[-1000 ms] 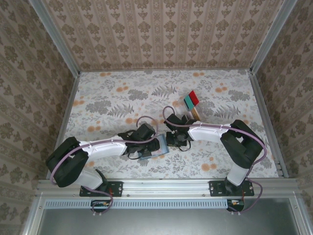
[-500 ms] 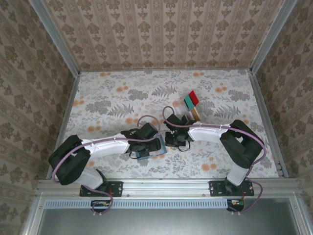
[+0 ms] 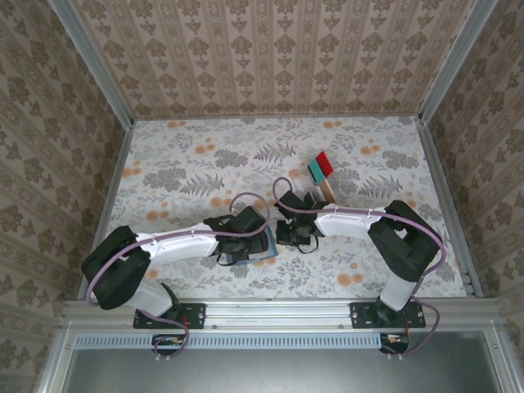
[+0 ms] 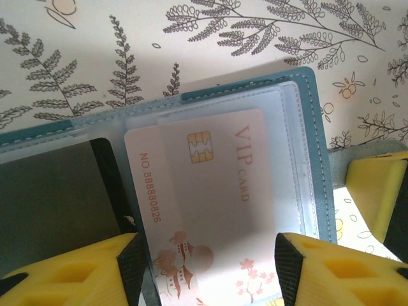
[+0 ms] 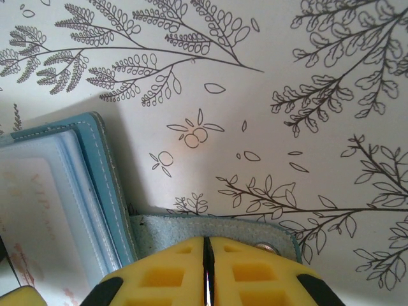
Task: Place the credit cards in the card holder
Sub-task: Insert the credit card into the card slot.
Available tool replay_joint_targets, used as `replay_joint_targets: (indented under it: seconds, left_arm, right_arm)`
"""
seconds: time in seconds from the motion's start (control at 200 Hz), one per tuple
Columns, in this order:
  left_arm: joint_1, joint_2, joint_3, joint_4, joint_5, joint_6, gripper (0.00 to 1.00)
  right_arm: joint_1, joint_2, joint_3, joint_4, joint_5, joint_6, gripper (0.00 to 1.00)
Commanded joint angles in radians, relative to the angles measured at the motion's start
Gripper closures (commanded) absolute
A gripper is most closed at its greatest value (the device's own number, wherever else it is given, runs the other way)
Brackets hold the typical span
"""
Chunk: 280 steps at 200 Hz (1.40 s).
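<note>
The card holder (image 4: 312, 127) lies open, with a teal rim and clear sleeves. A white VIP credit card (image 4: 217, 185) sits partly inside a sleeve. A white strip with a red number (image 4: 141, 191) shows along the card's left side. My left gripper (image 4: 207, 255) is open, its yellow fingers standing either side of the card's near end. In the top view the left gripper (image 3: 244, 236) hovers over the holder (image 3: 262, 246). My right gripper (image 5: 205, 245) is shut, its tips resting on the holder's suede snap flap (image 5: 191, 226) beside the holder's edge (image 5: 105, 178). The right gripper (image 3: 288, 235) meets the holder's right side.
Further back on the floral table (image 3: 188, 164) lie a red card (image 3: 325, 161), a teal card (image 3: 315, 171) and a tan card (image 3: 327, 190), fanned together. Patterned walls and metal rails (image 3: 442, 205) close in the table on three sides.
My left gripper has shifted slightly to the right over the card holder. The right arm has stayed almost still.
</note>
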Motion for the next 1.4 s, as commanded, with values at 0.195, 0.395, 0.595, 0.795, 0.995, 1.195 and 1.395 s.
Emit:
replay_joint_targets:
  seconds: [0.195, 0.395, 0.595, 0.795, 0.995, 1.195, 1.395]
  left_arm:
    - [-0.003, 0.039, 0.025, 0.007, 0.013, 0.001, 0.52]
    - [-0.005, 0.068, 0.016, 0.062, 0.046, -0.004, 0.53]
    - [-0.005, 0.065, 0.001, 0.128, 0.069, 0.002, 0.53]
    - [-0.001, 0.038, -0.010, 0.158, 0.061, -0.001, 0.52]
    - [0.042, -0.015, -0.125, 0.350, 0.140, -0.041, 0.51]
    - [0.054, -0.100, -0.142, 0.281, 0.104, -0.031, 0.48]
    - [0.056, -0.130, -0.121, 0.185, 0.078, -0.007, 0.44]
  right_arm:
    - [0.011, 0.056, -0.044, -0.043, -0.020, 0.010, 0.88]
    - [0.012, 0.053, -0.053, -0.034, -0.025, 0.014, 0.88]
    - [0.012, 0.042, -0.067, -0.025, -0.029, 0.022, 0.88]
    - [0.011, 0.036, -0.070, -0.032, -0.021, 0.019, 0.88]
    - [0.011, 0.034, -0.067, -0.034, -0.020, 0.019, 0.88]
    - [0.012, 0.038, -0.062, -0.034, -0.020, 0.019, 0.88]
    - [0.011, 0.045, -0.059, -0.031, -0.023, 0.017, 0.88]
